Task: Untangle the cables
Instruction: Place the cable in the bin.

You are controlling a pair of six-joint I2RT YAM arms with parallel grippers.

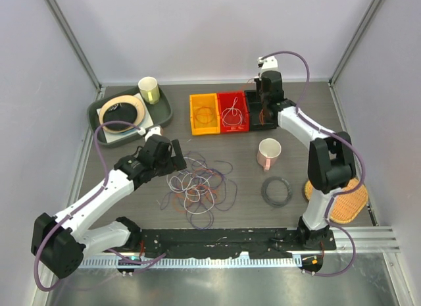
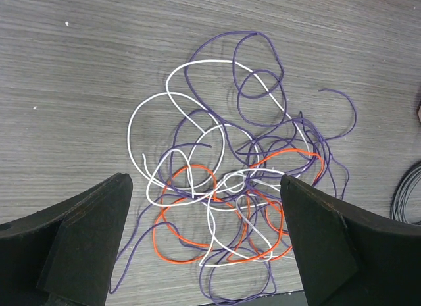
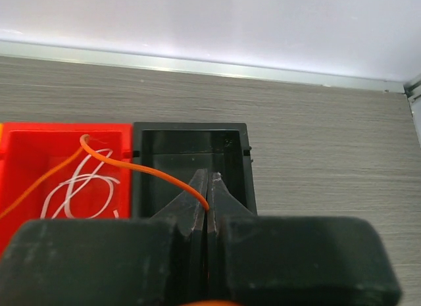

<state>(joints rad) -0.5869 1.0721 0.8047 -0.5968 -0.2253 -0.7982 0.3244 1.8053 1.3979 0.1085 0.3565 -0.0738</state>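
top external: left fingers [image 1: 177, 156] gape above cables [image 1: 197, 184]; right fingers [image 3: 209, 187] pinch orange cable [image 3: 145, 171] over black bin [image 3: 191, 127].

The top external camera looks steeply down from high behind the arm bases over the whole table [image 1: 316, 131]. The left wrist camera hangs close above the cables [image 2: 227, 181], which the top view shows toward 7 o'clock of centre. The right wrist camera looks low and close toward the back wall at the red bin [image 3: 66, 131] and black bin [image 3: 191, 148], which the top view shows near 1 o'clock.
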